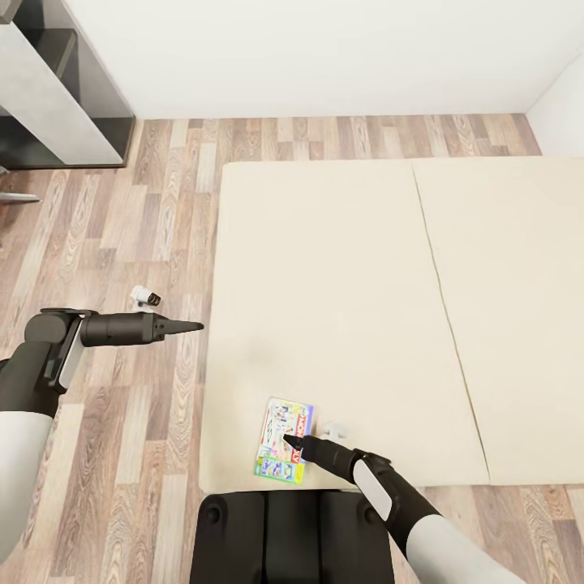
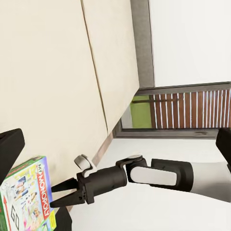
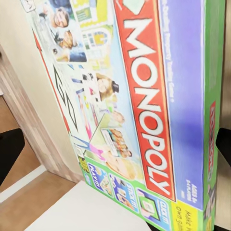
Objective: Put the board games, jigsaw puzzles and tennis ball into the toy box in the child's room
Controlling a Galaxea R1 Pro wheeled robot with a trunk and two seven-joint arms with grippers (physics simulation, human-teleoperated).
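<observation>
A board game [image 1: 284, 440], a flat Monopoly box in pale green and blue with a red band, lies on the beige bed [image 1: 341, 292] near its front edge. My right gripper [image 1: 287, 440] hangs low over the middle of the box, open; whether it touches the box I cannot tell. In the right wrist view the board game [image 3: 144, 120] spans the picture, with the dark fingers [image 3: 9, 154] far apart at the sides. The left wrist view has the board game [image 2: 26, 199] with the right gripper [image 2: 57, 195] beside it. My left gripper [image 1: 199, 326] is open over the floor left of the bed.
A dark grey desk with a white panel [image 1: 61, 89] stands at the far left against the white wall. Wood-plank floor [image 1: 138, 243] runs along the bed's left and far sides. A seam [image 1: 442, 308] splits the mattress. My own dark base [image 1: 292, 535] sits at the bed's front edge.
</observation>
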